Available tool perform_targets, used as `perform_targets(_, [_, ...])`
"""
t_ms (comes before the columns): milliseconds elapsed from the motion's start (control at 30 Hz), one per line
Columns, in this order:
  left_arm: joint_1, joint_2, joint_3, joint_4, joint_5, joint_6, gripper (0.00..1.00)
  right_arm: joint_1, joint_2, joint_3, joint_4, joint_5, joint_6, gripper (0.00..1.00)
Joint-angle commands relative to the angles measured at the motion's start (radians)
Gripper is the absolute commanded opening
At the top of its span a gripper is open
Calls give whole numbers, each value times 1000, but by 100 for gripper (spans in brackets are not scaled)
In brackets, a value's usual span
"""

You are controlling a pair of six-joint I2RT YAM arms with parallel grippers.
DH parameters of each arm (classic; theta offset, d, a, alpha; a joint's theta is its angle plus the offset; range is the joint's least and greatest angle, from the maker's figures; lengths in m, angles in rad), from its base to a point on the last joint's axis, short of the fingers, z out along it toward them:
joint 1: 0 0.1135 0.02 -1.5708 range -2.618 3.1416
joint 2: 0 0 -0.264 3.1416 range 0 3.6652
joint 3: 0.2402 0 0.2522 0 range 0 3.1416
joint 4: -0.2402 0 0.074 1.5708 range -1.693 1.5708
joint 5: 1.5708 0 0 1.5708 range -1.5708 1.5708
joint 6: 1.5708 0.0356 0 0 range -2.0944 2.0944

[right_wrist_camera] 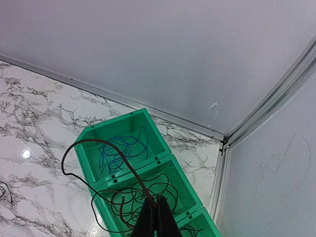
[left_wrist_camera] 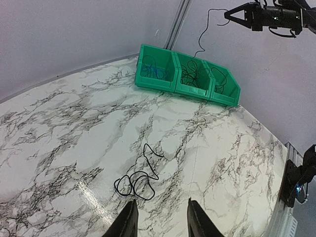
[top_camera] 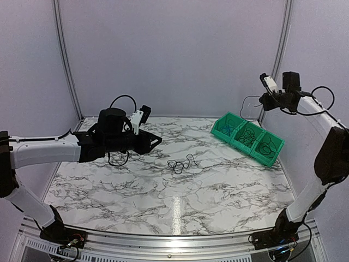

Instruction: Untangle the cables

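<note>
A thin black cable lies in loose loops on the marble table; in the left wrist view it lies just ahead of my fingertips. My left gripper is open and empty, hovering left of it. My right gripper is held high above the green bin, shut on a dark cable that arcs and hangs down into the middle compartment. A blue cable lies in the bin's left compartment. Dark cables fill the middle one.
The green three-compartment bin stands at the back right near the wall. Its right compartment holds a black cable. Grey walls and metal frame posts enclose the table.
</note>
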Motion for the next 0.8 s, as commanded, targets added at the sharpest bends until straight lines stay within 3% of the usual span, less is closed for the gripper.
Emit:
perform_targets(0, [2,-21,5,-26,-5,3,36,-46,41,16,54,9,2,0])
perform_targets(533, [2,-10,10,-34,-6,6,36,-93,240,-32,64,-5,9,0])
perform_targets(767, [2,-11,11,-36,-4,4,36,-93,346,-4,-13,-3,-15,0])
